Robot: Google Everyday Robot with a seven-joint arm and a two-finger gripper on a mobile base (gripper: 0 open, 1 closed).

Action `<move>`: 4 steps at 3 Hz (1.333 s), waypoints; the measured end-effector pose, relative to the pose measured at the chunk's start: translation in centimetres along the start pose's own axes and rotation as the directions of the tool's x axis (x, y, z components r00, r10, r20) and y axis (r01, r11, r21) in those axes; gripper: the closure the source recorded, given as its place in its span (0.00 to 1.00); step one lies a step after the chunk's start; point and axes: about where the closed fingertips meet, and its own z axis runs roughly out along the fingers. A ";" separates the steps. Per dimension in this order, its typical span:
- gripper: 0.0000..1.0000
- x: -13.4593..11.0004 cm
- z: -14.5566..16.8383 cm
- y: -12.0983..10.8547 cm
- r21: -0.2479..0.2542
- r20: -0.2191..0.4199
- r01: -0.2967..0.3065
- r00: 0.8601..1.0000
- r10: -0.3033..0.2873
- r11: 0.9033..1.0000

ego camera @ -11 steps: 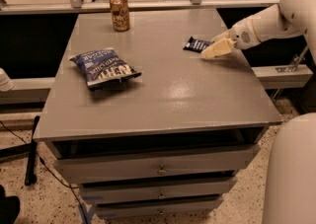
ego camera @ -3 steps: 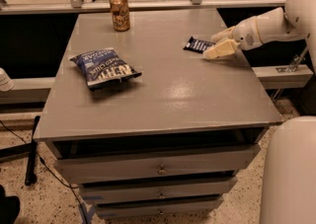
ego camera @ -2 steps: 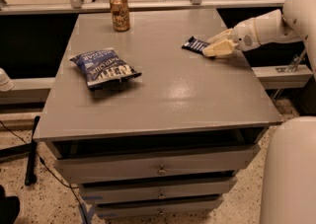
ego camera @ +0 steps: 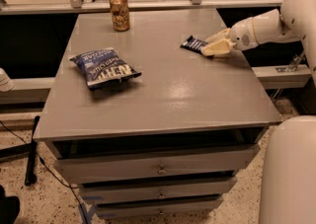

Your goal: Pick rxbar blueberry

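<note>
The rxbar blueberry (ego camera: 193,44) is a small flat dark-blue wrapper with white print, lying on the grey table top (ego camera: 163,94) at the right rear. My gripper (ego camera: 213,44) reaches in from the right on a white arm (ego camera: 266,25), low over the table. It is at the bar's right end and covers that end. The bar lies flat on the table.
A big puffy blue chip bag (ego camera: 104,67) lies at the left middle of the table. A gold drink can (ego camera: 119,12) stands at the back edge. Drawers (ego camera: 158,168) sit under the top. A white robot body part (ego camera: 289,168) fills the lower right.
The gripper has crept slightly left along the table and the bar has shifted a little left with it. The chip bag and can have not moved.
</note>
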 end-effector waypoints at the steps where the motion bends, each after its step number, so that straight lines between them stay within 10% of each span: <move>1: 1.00 -3.6 -0.4 1.2 -0.004 -0.008 0.021 1.000 -0.021 1.000; 4: 1.00 -12.1 -3.3 4.2 0.022 -0.021 0.027 0.999 -0.027 0.999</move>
